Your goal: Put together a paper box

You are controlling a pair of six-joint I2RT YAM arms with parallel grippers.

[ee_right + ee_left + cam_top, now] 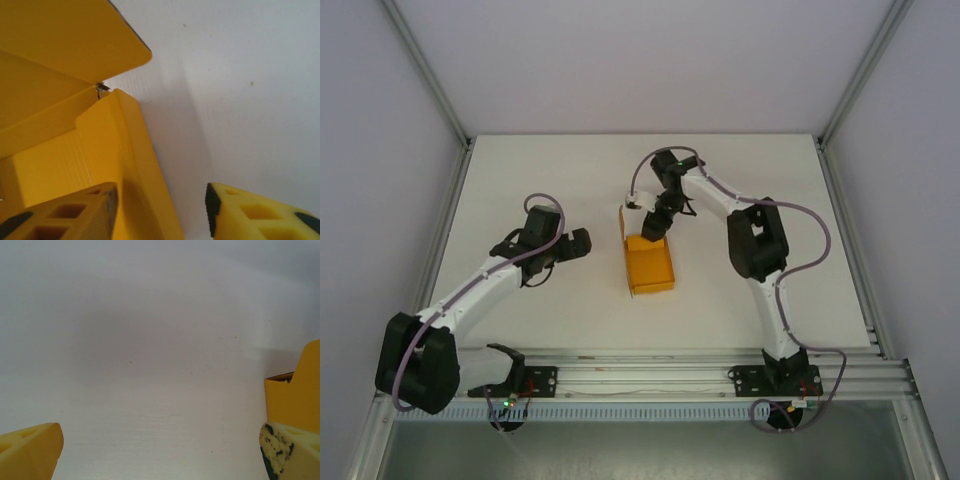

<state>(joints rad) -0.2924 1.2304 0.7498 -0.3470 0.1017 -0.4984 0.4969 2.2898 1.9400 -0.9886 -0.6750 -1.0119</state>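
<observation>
One weak spot stands out: the paper box [650,268], an open orange tray at the middle of the bench [520,170], has thin card walls. Its tall flap [65,40], upper left in the right wrist view, stands unfolded. If the right gripper [160,205] closes off-centre or drags sideways, I judge the wall could buckle. The whole light box could also slide, since nothing pins it down. The right gripper is parted fairly wide and straddles the box's side wall, one finger over the inside and the other over bare bench. It has not pinched the card. The left gripper [578,243] sits left of the box in the top view, well apart from it, spread wide and holding nothing.
</observation>
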